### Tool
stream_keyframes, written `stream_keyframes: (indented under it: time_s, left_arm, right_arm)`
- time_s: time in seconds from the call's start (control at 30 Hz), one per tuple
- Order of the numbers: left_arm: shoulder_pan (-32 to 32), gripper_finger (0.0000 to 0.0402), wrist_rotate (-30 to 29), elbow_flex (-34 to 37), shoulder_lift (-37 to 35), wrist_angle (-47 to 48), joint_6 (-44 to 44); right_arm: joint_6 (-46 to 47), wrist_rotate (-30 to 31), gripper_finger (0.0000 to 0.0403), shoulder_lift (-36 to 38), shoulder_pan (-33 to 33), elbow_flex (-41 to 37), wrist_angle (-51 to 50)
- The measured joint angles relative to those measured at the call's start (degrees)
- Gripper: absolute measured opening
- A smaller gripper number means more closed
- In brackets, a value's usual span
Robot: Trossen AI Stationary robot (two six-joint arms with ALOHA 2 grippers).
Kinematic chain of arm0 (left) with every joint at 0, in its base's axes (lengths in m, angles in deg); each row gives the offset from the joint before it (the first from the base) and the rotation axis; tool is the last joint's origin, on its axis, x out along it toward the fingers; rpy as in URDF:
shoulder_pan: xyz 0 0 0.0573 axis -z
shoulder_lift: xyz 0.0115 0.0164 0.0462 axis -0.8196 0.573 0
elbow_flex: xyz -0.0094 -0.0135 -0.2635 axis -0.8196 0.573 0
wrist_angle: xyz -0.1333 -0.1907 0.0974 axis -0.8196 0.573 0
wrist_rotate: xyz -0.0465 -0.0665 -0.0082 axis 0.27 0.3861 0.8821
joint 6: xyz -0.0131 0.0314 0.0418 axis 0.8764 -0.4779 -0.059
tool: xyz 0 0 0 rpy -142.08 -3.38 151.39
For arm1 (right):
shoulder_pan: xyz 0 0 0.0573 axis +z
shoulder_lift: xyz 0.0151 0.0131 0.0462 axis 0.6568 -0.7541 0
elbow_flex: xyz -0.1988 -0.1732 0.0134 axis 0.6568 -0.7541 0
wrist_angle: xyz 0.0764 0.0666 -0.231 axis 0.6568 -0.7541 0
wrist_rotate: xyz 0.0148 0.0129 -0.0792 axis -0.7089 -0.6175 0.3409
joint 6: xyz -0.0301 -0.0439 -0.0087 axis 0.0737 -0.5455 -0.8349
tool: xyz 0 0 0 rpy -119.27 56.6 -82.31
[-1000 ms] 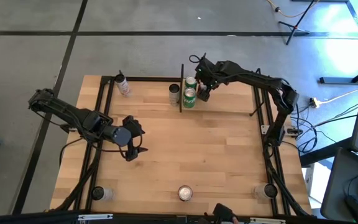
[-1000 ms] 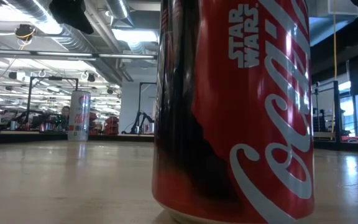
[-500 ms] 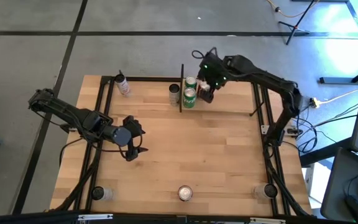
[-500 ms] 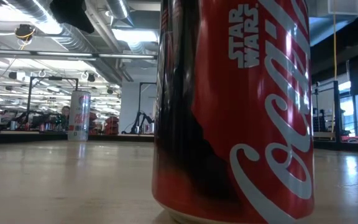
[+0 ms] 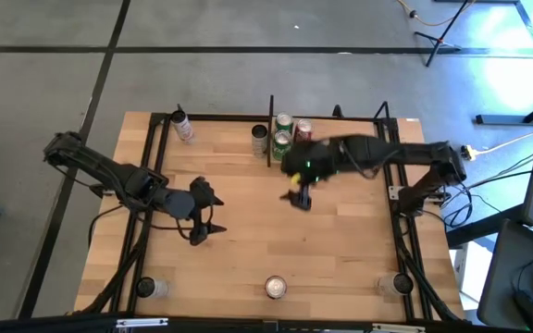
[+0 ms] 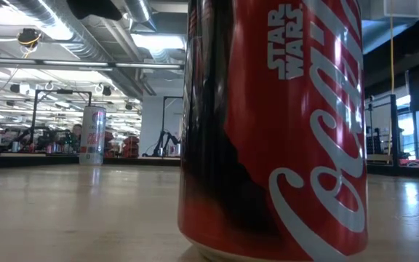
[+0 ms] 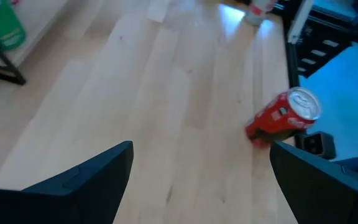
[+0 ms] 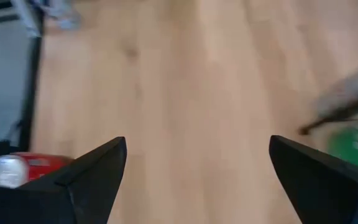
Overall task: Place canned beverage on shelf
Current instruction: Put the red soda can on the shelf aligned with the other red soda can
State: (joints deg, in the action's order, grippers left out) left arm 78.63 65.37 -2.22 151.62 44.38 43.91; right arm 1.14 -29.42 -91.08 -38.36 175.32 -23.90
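Note:
The shelf (image 5: 327, 155) stands at the table's far middle, thin black rods around a pale board. On it stand two green cans (image 5: 282, 141) and a red can (image 5: 303, 129). A silver can (image 5: 259, 139) stands just left of its left rod. My right gripper (image 5: 299, 196) is open and empty over the table, in front of the shelf; it shows blurred. My left gripper (image 5: 202, 220) is open and empty over the table's left middle. A red cola can (image 5: 275, 288) stands at the near edge and fills the low view (image 6: 275, 131); it also shows in the left wrist view (image 7: 284, 116).
A white can (image 5: 183, 127) stands at the far left and shows in the low view (image 6: 92, 135). Two more cans stand at the near left (image 5: 146, 288) and the near right (image 5: 401, 284). Bare tabletop (image 5: 340, 250) lies between the shelf and the near edge.
My right gripper has swung fast away from the shelf toward the table's near edge. The red can it was at now stands free on the shelf beside the green cans. My left gripper has shifted a little toward the table's right and near edges.

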Motion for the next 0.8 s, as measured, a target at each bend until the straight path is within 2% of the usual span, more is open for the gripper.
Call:
stream_keyframes:
  time_s: [0.3,0.67,0.8]
  left_arm:
    - [5.5,0.0365,-0.5,0.0,6.9,-7.5,2.0]
    - [10.5,0.0365,2.1,0.0,18.6,-22.9,9.2]
    - [12.8,0.0365,1.8,-0.1,21.4,-27.1,12.5]
  right_arm:
    - [12.1,-0.8,0.0379,-0.1,10.9,-2.0,6.8]
    - [14.0,0.0,0.0379,-2.5,25.2,-1.9,12.2]
    - [15.0,3.5,0.0379,-6.0,29.5,-1.9,13.4]
